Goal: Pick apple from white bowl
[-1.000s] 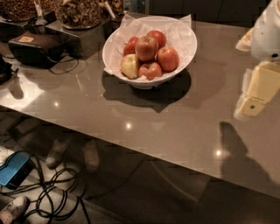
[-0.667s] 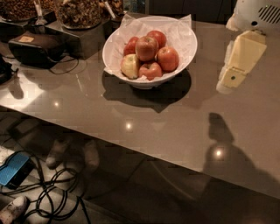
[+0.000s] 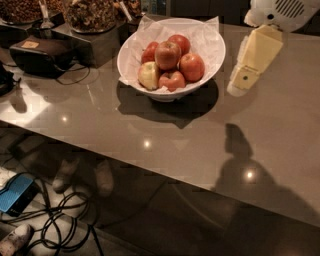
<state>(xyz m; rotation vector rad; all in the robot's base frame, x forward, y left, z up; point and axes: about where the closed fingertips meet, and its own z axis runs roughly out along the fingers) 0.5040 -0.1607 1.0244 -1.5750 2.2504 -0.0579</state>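
The white bowl (image 3: 210, 66) stands on the grey counter at the back centre, lined with crinkled white paper. It holds several apples. The apple (image 3: 167, 54), red with a yellowish blush at its stem dimple, lies on top of the pile. A pale yellow-green apple (image 3: 149, 76) lies at the bowl's left front, and darker red apples (image 3: 191, 66) lie around them. My gripper (image 3: 238, 87), cream-coloured under a white wrist, hangs to the right of the bowl, just beside its rim and above the counter. It holds nothing that I can see.
Jars of nuts or granola (image 3: 90, 12) stand at the back left, with a black box (image 3: 42, 55) in front of them. The counter's front edge (image 3: 150, 167) runs diagonally. Below it, cables (image 3: 60, 225) and a blue object (image 3: 15, 195) lie on the floor.
My gripper has moved left across the counter, from the right edge of the view to just beside the bowl's right rim. The bowl and apples have not moved.
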